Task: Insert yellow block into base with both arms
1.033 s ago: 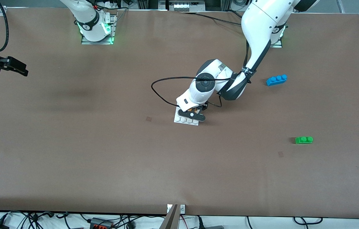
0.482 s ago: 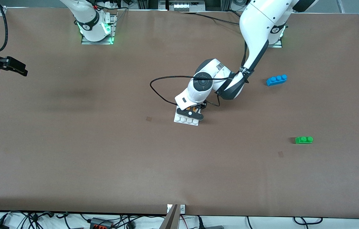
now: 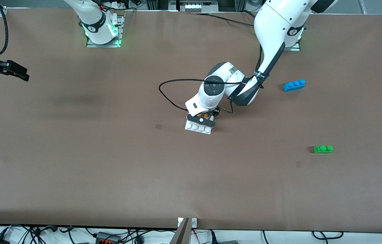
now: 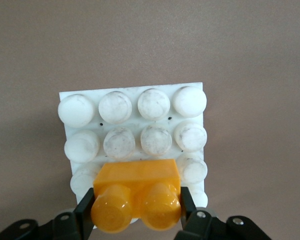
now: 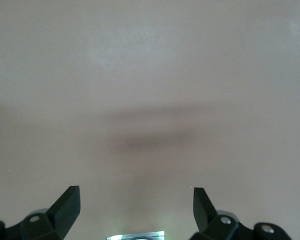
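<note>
Left gripper (image 3: 205, 118), in the front view, pinches the yellow block (image 3: 206, 116) directly over the base (image 3: 198, 128), which lies mid-table; only a sliver of yellow shows under the wrist. Across the last second this gripper has crept a little toward the arm bases and settled lower over the plate, so more of the base's front row of studs now shows clear of it; I judge that the block has been carried into line with a stud row and the press-down is done, with the gripper about to let go. Right gripper (image 3: 16, 74) waits at the right arm's end of the table, well apart from the base, unchanged over that second. A blue brick (image 3: 294, 84) and a green brick (image 3: 323, 148) lie untouched toward the left arm's end. From the left wrist view, the fingers (image 4: 84, 212) clamp the block (image 4: 136, 196) on its two short sides, its two studs facing the camera, and it overlaps the base's (image 4: 132, 129) second row of studs from the gripper's side; whether it is seated or only resting on them I cannot tell. From the right wrist view, the right gripper (image 5: 136, 205) is spread wide over bare table, holding nothing, so the base is not steadied by a second arm.
</note>
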Controlling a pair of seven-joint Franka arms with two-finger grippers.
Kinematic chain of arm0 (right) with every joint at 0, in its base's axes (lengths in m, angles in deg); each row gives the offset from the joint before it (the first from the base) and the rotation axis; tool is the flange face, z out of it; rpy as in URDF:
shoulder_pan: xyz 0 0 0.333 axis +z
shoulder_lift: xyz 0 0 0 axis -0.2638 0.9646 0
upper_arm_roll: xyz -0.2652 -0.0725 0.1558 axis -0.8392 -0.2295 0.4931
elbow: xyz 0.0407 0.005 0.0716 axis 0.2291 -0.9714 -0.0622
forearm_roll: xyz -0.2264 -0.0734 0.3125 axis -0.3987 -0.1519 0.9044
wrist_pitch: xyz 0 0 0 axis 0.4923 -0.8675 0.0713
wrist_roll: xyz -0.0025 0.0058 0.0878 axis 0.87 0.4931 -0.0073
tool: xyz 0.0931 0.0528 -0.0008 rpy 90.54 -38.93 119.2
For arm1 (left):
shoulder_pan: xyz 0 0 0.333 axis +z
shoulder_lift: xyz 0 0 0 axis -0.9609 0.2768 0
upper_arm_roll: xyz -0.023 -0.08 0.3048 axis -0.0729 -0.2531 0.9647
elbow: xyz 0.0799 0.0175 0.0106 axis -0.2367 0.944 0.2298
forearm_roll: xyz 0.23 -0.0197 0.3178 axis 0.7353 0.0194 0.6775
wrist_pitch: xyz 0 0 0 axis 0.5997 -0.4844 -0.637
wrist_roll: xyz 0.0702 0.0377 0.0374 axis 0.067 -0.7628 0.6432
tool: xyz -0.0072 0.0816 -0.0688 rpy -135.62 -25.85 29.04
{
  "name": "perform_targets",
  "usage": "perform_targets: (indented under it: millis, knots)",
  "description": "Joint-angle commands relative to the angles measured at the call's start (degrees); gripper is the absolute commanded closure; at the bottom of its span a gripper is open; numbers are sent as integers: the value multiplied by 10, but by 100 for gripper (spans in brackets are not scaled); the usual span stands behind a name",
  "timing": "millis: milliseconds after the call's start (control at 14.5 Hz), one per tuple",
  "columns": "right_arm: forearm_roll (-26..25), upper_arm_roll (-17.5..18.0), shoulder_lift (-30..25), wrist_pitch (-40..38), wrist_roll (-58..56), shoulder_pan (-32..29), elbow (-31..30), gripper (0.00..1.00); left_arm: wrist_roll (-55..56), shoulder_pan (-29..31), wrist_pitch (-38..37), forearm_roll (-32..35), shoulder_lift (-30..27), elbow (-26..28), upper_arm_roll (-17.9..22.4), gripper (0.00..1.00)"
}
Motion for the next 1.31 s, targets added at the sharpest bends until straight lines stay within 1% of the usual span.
perform_targets:
  millis: [0,69,207,344,413,551,757,964,1170,1239]
  knots:
    - [-3,0,-6,-2,8,0,-3,0,1,-4,-4,14,3,2,4,0]
    - [-3,0,-6,-2,8,0,-3,0,2,-3,-7,14,0,-1,4,0]
    - [-3,0,-6,-2,8,0,-3,0,-1,5,-48,14,-5,-24,4,0]
    - [-4,0,-6,-2,8,0,-3,0,-2,17,-112,12,-6,-70,4,0]
    - [-4,0,-6,-2,8,0,-3,0,-2,32,-146,9,-12,-95,3,0]
    - [-4,0,-6,-2,4,0,-3,0,-2,60,-196,8,-29,-128,4,0]
    - [0,1,-6,2,6,2,-3,0,-4,127,-224,7,-70,-129,1,0]
    - [4,3,-6,14,7,5,-4,0,-10,182,-267,9,-117,-129,2,0]
    - [7,4,-7,20,7,5,-8,0,-116,279,-327,13,-160,-130,2,0]
    - [22,3,-7,21,7,5,-9,0,-145,311,-354,13,-168,-130,2,0]
